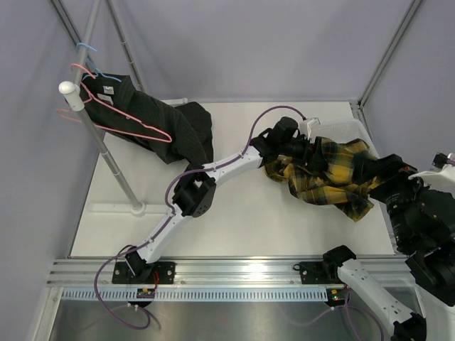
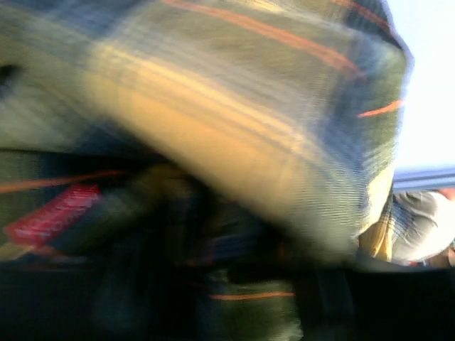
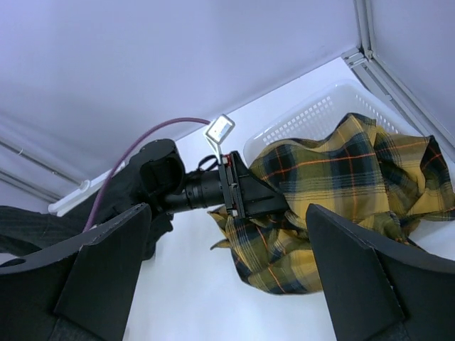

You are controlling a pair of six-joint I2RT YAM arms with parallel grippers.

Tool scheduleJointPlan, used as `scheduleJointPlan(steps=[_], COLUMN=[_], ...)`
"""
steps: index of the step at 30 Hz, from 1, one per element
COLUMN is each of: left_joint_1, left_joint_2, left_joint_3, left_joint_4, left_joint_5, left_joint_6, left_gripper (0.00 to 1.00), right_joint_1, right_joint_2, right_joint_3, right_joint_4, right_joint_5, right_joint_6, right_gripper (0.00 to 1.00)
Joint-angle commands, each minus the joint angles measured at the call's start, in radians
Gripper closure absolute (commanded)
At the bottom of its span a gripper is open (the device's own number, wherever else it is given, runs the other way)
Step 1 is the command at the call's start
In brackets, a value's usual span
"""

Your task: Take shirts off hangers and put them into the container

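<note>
Smeared right against the left wrist lens: soft yellow-and-black plaid cloth shirt [image 2: 234,128], too blurred to show the left pincer [image 1: 313,153]. Buried in the folds from above as well, so cannot tell whether apart or clamped on cloth. Right pincer [image 3: 227,213] spread wide, nothing between its dark fingers [image 3: 106,270], poised just beside the bundle.

Plaid shirt heaped over the white rectangular lattice-sided plastic basket [image 3: 313,117], partly inside, with a flap spilling past the near rim toward the white worktop [image 1: 213,220]. Black pinstriped cloth shirt [image 1: 163,124] draped on a thin blue wire hanger [image 1: 160,136] at the grey metal rail pole [image 1: 114,167], well apart from the basket.

Probably the drop of the plaid shirt. To do it well:
- Let go completely before lifting.
- Draw the left pincer straight up and clear of the folds, to avoid dragging cloth back out.
- Nudge the overhanging flap inward with the right pincer.
- Avoid shoving the basket sideways.
</note>
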Motion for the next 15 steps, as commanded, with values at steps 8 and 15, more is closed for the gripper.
scheduleJointPlan(steps=[8,15], left_joint_1=[-0.005,-0.008], left_joint_2=[-0.325,-0.626], left_joint_3=[-0.251,-0.556], left_joint_4=[0.04,0.028], left_joint_5=[-0.309,-0.707], left_joint_6=[0.254,0.206], left_gripper=[0.01,0.01], right_joint_1=[-0.004,-0.004], right_joint_2=[-0.009,-0.021], right_joint_3=[-0.049,-0.106], right_joint_4=[0.009,0.016], right_joint_5=[-0.09,-0.076], right_joint_6=[-0.057,-0.096], right_gripper=[0.0,0.0])
